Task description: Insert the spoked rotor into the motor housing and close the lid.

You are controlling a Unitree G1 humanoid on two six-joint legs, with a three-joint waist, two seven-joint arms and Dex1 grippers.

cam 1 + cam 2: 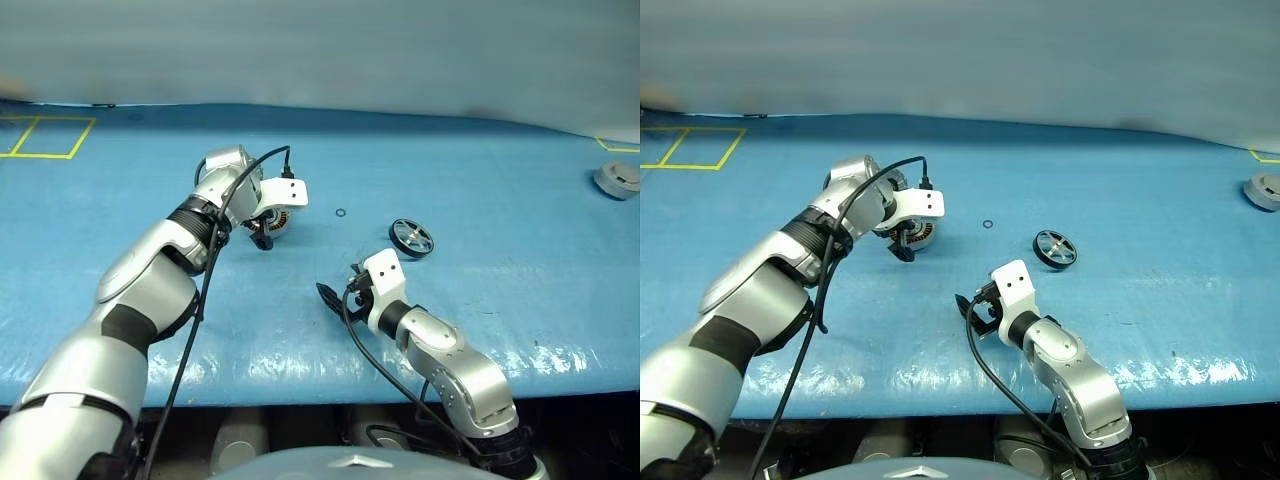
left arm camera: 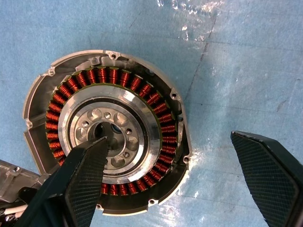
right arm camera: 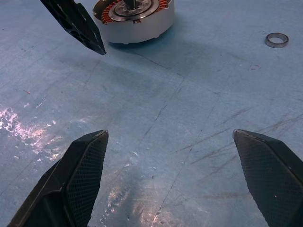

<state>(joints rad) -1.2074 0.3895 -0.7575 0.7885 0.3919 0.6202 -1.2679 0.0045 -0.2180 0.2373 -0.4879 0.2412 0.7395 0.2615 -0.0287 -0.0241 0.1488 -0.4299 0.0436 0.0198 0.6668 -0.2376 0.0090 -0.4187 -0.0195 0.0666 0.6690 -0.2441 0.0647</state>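
The motor housing (image 2: 111, 137) lies open on the blue mat, showing a ring of copper windings around a silver centre. My left gripper (image 2: 168, 139) points down over it and is open. One finger (image 2: 85, 184) hangs over the silver hub, the other (image 2: 270, 175) over the mat beside the rim. The spoked rotor (image 1: 411, 238), black-rimmed with silver spokes, lies tilted to the right of the housing (image 1: 276, 222). My right gripper (image 3: 170, 135) is open and empty, low over the mat in front of the rotor and facing the housing (image 3: 135, 21). The lid is hidden.
A small metal ring (image 1: 341, 213) lies on the mat between housing and rotor. Another grey puck (image 1: 618, 180) sits at the far right edge. Yellow tape lines (image 1: 45, 135) mark the mat's far left corner. The mat's front edge (image 1: 300, 390) runs close to my right arm.
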